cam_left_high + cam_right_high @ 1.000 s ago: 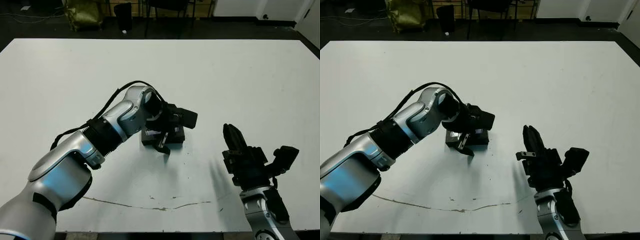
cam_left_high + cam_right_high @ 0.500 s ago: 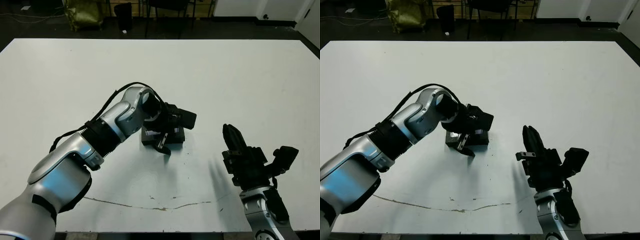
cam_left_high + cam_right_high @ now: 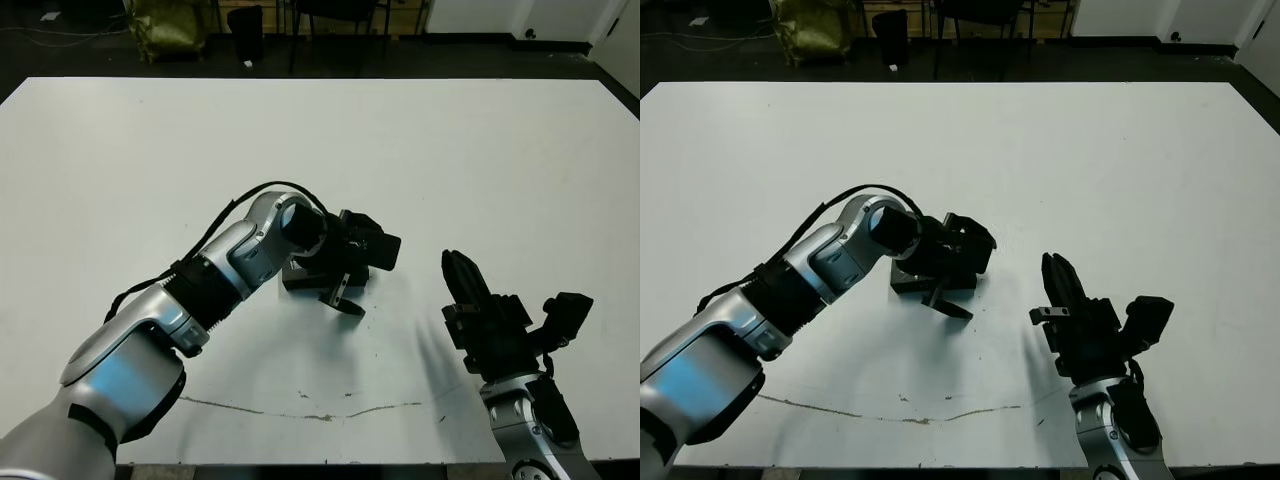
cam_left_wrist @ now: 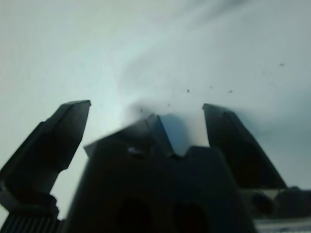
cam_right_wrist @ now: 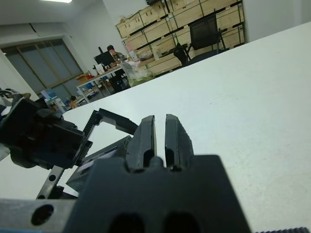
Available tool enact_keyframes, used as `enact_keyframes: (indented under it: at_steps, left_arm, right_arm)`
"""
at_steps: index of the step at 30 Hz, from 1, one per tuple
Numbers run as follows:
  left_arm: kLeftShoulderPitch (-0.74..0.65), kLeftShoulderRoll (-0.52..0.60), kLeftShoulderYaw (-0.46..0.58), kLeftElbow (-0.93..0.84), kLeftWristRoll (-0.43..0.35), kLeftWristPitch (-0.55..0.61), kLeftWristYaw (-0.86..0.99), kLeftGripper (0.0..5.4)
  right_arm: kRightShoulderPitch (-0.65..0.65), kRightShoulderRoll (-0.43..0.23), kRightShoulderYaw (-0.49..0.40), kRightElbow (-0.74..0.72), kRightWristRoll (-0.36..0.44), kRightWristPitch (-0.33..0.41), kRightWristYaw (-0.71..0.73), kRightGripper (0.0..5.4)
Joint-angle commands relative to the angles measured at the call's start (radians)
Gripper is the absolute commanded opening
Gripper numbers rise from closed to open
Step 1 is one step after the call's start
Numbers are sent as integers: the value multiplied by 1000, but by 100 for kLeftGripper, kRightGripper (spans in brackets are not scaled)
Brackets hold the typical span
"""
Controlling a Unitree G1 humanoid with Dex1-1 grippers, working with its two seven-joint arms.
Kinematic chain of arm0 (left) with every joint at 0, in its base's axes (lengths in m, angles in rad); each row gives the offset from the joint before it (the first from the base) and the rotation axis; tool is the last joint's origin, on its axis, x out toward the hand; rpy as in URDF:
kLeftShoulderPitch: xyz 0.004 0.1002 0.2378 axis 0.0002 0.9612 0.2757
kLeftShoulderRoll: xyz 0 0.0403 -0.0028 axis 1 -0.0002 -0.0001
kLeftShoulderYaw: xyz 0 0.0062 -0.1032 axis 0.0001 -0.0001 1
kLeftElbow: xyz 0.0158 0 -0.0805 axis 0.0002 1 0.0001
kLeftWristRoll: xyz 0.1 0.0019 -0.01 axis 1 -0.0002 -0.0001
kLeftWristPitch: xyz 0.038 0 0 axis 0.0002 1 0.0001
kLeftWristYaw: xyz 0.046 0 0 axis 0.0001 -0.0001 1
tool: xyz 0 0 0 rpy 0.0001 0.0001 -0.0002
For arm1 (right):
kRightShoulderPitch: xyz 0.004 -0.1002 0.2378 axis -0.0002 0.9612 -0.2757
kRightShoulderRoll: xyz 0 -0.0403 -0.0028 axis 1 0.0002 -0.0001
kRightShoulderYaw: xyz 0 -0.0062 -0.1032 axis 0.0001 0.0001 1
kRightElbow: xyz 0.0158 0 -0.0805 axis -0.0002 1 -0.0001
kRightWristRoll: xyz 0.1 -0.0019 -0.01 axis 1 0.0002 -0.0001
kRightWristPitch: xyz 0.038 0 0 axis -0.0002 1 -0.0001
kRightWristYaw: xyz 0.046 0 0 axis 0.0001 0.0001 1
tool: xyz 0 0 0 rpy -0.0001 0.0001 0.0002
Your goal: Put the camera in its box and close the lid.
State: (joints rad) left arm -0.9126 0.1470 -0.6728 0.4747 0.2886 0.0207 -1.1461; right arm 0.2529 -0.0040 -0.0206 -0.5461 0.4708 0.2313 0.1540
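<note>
No writing could be read anywhere. On the white table, scuffed by a thin dark streak near its front edge, the closed box lay under the left gripper, whose fingers were spread and empty. The right gripper, beside the box, was closed on nothing. Shelving and a person sat beyond the table.

Much of the box sits out of our sight

At the centre of the head view the left gripper covers most of the box, so we cannot tell whether the lid is on or the camera inside. The left wrist view is blurred. At lower right, the frame's bottom edge cuts off the right arm.
</note>
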Motion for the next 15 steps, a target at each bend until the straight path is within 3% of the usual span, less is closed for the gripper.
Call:
enact_keyframes:
  at_steps: [1,3,9,11,15]
  left_arm:
    - [18,-20,-9,77,-21,-120,-17,539]
    - [21,-37,7,120,-52,-169,-30,539]
    - [28,-57,50,165,-111,-152,-75,539]
    - [38,-48,60,135,-111,-133,-72,539]
    - [84,-37,115,38,-164,-32,-72,539]
  right_arm:
    - [11,-12,-2,9,5,12,5,0]
    - [12,-10,-3,2,14,29,-7,0]
    - [14,-15,-23,-13,44,25,3,0]
    - [22,-18,-41,-72,66,70,-44,0]
    - [23,-17,-95,-99,110,-12,1,0]
